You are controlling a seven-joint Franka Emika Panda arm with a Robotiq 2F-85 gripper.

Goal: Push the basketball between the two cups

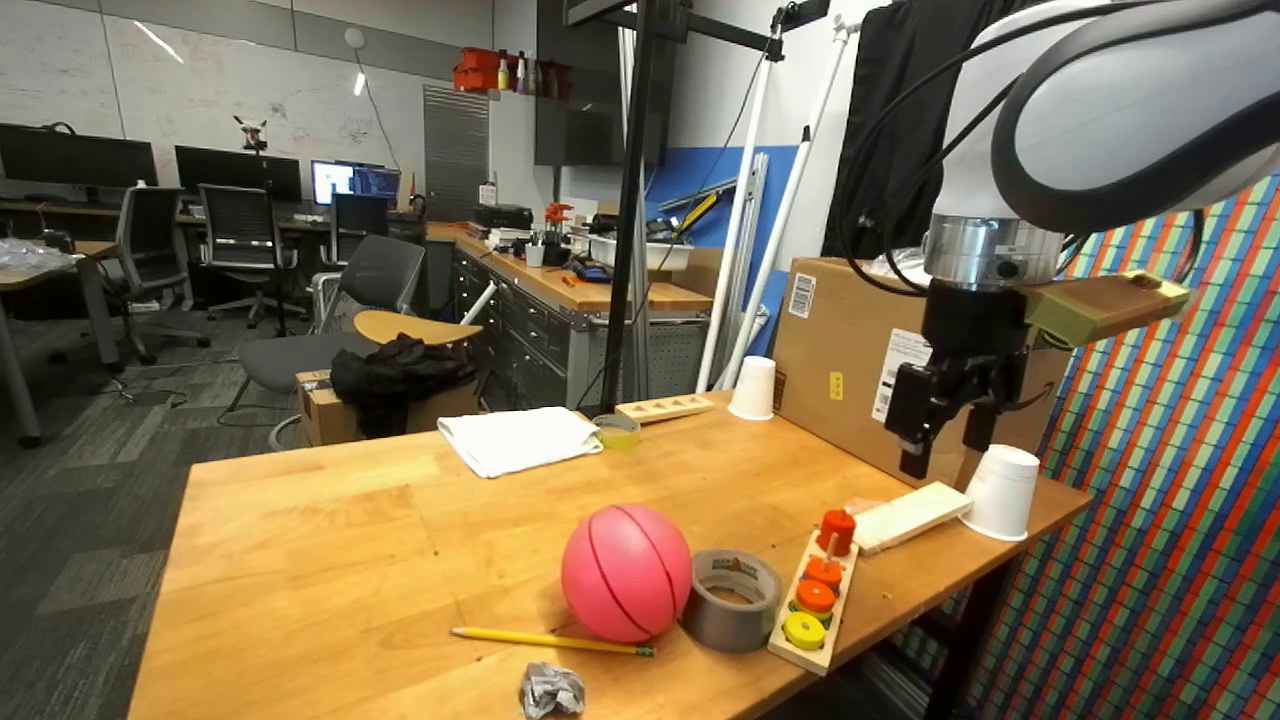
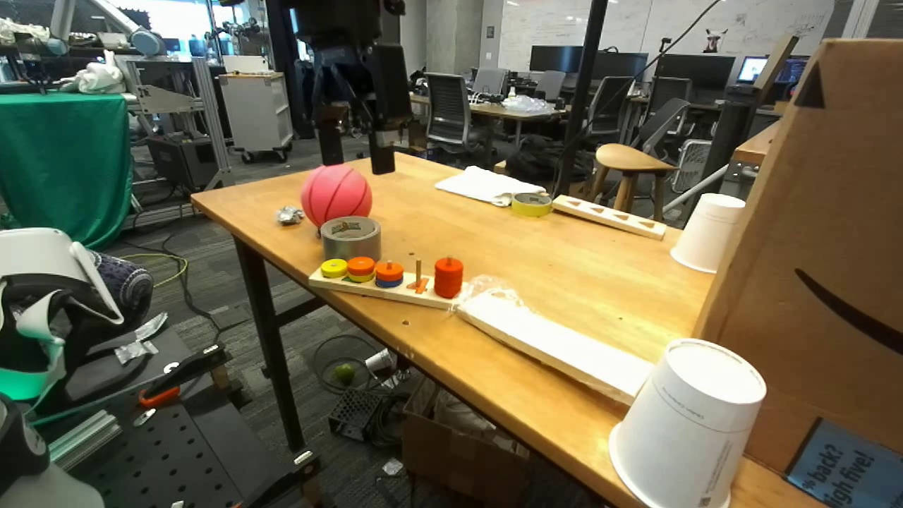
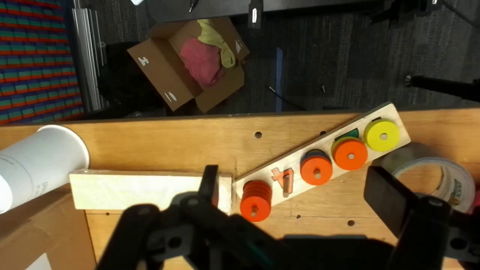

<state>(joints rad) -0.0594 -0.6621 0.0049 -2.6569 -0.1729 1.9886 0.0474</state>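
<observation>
Your gripper (image 3: 294, 187) hangs above the wooden table (image 3: 168, 146) with its fingers spread wide, the peg stacking board (image 3: 296, 167) showing between them in the wrist view. In an exterior view, you have the pink basketball (image 1: 627, 573) on the table's near side, just left of the duct tape roll (image 1: 725, 622) and just beyond the yellow pencil (image 1: 545, 640). Well apart on its right, the far paper cup (image 1: 754, 388) stands upturned just left of the cardboard box (image 1: 840, 365), and the near paper cup (image 1: 1003, 493) stands upturned by the right end of the wooden plank (image 1: 910, 516).
</observation>
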